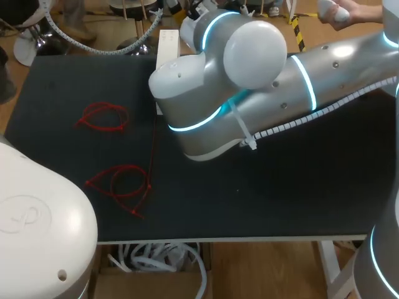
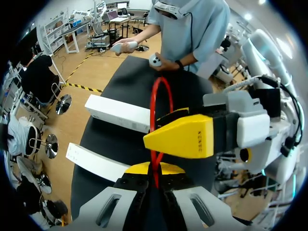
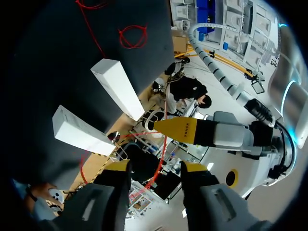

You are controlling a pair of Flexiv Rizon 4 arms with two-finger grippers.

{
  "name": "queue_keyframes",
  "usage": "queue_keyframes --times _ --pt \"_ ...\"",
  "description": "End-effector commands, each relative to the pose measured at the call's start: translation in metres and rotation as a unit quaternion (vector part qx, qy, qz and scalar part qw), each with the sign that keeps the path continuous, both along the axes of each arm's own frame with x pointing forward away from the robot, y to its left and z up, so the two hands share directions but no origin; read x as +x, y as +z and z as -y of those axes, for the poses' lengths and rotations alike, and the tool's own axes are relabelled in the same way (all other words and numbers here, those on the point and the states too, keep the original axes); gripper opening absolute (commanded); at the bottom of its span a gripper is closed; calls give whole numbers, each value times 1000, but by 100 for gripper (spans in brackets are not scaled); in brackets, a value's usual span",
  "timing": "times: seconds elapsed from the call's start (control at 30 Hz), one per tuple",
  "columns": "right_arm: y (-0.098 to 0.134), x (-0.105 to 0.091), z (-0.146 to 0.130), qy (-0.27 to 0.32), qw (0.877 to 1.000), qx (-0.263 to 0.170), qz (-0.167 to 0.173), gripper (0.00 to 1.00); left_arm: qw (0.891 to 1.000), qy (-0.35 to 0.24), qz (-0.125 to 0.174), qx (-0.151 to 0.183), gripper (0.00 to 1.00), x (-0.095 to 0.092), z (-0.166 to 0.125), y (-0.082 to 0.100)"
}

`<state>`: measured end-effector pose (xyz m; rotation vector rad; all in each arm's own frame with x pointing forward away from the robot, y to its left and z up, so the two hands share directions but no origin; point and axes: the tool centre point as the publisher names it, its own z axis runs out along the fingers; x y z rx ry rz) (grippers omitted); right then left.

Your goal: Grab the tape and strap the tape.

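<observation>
My left gripper [image 2: 155, 175] is clamped on the red tape [image 2: 153, 108], holding its loop upright, presumably so my right gripper [image 3: 155, 167], fingers apart around the strand, can cinch it. At the head view's left lie spare loops [image 1: 103, 128].

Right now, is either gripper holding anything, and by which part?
The left gripper is shut on the red tie, pinching the strand just below its loop. The right gripper is open; the strand passes between its fingers, unheld.

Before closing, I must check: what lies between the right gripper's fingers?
In the right wrist view, red tape passes between the open fingers of the right gripper.
</observation>
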<state>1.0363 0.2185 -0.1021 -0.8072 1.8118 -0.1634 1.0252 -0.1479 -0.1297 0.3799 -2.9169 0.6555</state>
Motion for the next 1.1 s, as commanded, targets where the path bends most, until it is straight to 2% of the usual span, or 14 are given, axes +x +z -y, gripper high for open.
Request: queue_keyframes --times 0.03,0.33,0.4,0.43,0.47,0.5,0.6,0.7,0.73,0.87,0.97,1.03,1.07,1.1 --pt "9 -6 14 24 1000 3 -14 25 1000 0 -1 2 0 1 1 0" --pt "28 -30 45 66 997 10 -27 26 1000 0 -1 2 0 1 1 0" --pt "35 -31 53 75 997 15 -33 31 1000 0 -1 2 0 1 1 0" --pt "39 -30 58 80 996 20 -36 37 1000 0 -1 2 0 1 1 0" --pt "42 -29 62 88 995 29 -37 49 1000 0 -1 2 0 1 1 0" --pt "46 -27 66 99 994 37 -36 100 1000 0 -1 2 0 1 1 0" --pt "49 -24 71 113 992 42 -27 100 1000 0 -1 2 0 1 1 0" --pt "49 -24 71 113 992 42 -27 100 1000 28 -8 3 0 -12 -17 -2" --pt "49 -24 71 113 992 42 -27 100 999 33 -21 6 0 -17 -26 -3" --pt "49 -24 71 113 992 42 -27 100 996 43 -69 24 0 -36 -74 -9" --pt "49 -24 71 113 992 42 -27 100 993 33 -100 43 0 -43 -115 -10" --pt "49 -24 71 113 992 42 -27 100 993 28 -103 55 0 -43 -139 -9" --pt "49 -24 71 113 992 42 -27 100 991 20 -116 61 0 -42 -150 -10" --pt "49 -24 71 113 992 42 -27 100 992 14 -110 67 0 -40 -161 -11"
